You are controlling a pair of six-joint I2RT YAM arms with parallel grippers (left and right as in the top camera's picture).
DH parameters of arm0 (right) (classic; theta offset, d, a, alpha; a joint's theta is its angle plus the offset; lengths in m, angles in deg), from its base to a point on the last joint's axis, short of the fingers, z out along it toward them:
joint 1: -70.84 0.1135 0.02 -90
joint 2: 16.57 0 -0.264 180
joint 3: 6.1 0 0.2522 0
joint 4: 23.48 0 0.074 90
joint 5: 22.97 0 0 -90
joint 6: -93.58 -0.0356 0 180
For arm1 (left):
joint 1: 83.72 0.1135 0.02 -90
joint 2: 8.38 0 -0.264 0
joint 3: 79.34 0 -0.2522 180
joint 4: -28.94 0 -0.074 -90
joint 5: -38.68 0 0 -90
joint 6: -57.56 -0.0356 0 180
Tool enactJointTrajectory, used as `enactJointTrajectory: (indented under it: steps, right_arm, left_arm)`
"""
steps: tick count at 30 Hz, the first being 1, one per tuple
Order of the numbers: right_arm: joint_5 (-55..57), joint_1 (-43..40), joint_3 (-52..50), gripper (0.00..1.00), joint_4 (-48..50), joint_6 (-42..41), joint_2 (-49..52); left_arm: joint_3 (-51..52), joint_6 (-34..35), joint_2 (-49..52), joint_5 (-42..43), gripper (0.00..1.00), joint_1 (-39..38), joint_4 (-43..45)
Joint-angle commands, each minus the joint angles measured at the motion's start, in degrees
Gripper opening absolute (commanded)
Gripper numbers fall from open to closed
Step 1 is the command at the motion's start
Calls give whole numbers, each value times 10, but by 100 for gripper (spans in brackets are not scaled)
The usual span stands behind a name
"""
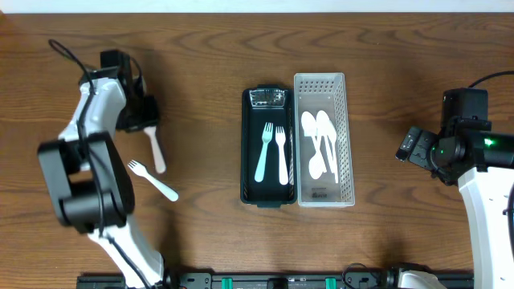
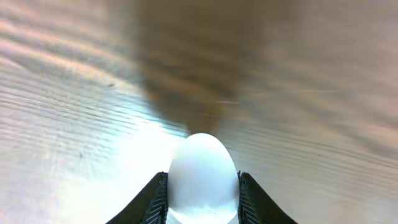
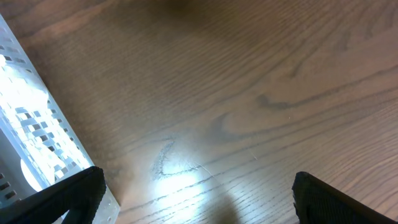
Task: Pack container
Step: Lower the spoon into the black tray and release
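L claw (image 2: 202, 186) clamped on white spoon (image 1: 156, 152) over worktop (image 1: 201, 64), R claw (image 3: 199, 199) spread wide apart beside white slotted bin (image 3: 25, 112).

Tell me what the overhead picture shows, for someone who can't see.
The left hand grips a white spoon, with a white fork nearby on the wooden table. In the middle sit a dark tray holding two forks and a white basket of spoons; the right hand hangs far right.

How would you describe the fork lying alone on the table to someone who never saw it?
Look at the wooden table left of the dark container. There lies a white fork, the only fork outside the container; no gripper holds it.
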Motion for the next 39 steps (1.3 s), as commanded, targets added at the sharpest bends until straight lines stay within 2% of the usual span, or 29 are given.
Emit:
enactJointTrajectory:
  steps: [1, 7, 12, 16, 22, 32, 33, 34, 36, 39]
  right_arm:
    - [0, -3, -2, 99, 0, 7, -1]
    - [-1, -3, -2, 99, 0, 7, -1]
    - [-7, -3, -2, 99, 0, 9, -1]
    - [-7, -3, -2, 99, -1, 9, -1]
    - [-7, -3, -2, 99, -5, 9, -1]
    - [-11, -3, -2, 99, -5, 16, -1]
    - [-11, -3, -2, 99, -5, 16, -1]
    - [-11, -3, -2, 99, -5, 16, -1]
    - [-11, -3, -2, 99, -5, 16, -1]
    - [-11, -3, -2, 99, -6, 16, -1]
  left_arm:
    - [-6, 42, -111, 31, 12, -45, -2]
    - [-6, 96, -239, 30, 10, -171, 2]
    - [-6, 142, -266, 19, 11, -290, 9]
    - [-6, 160, -238, -3, 10, -362, 17]
    - [-6, 176, -154, -7, 10, -424, 16]
    - [-6, 183, -21, -7, 12, -438, 17]
    - [-6, 183, -14, -7, 17, -438, 17]
    - [-6, 183, -7, -7, 29, -438, 17]
    - [-6, 182, -4, -7, 36, -438, 17]
    - [-6, 175, -10, -7, 54, -436, 20]
